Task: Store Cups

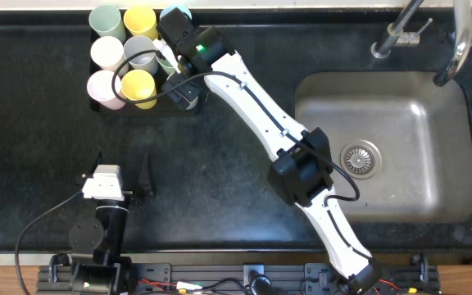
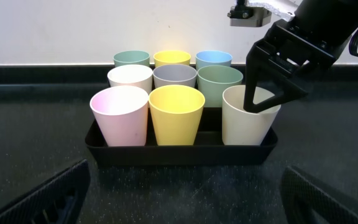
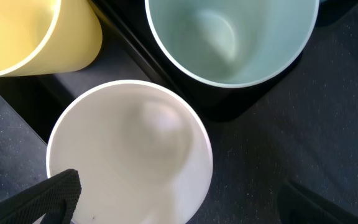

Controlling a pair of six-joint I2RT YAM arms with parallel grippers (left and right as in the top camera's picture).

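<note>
A black tray [image 2: 179, 152] holds several pastel cups in rows. The cream cup [image 2: 247, 127] stands upright in the tray's front right corner, next to a yellow cup [image 2: 176, 115] and a pink cup [image 2: 120, 115]. My right gripper [image 2: 263, 106] hangs over the cream cup [image 3: 129, 143], open. One finger [image 3: 55, 196] is at the cup's rim and the other stands well clear of it. A sage green cup [image 3: 229, 37] stands just behind. My left gripper [image 1: 121, 176] is open over bare counter in front of the tray, holding nothing.
The tray [image 1: 179, 111] sits at the back left of the dark counter, close to the wall. A steel sink [image 1: 383, 147] with a faucet [image 1: 400, 33] takes up the right side. The right arm stretches diagonally across the counter's middle.
</note>
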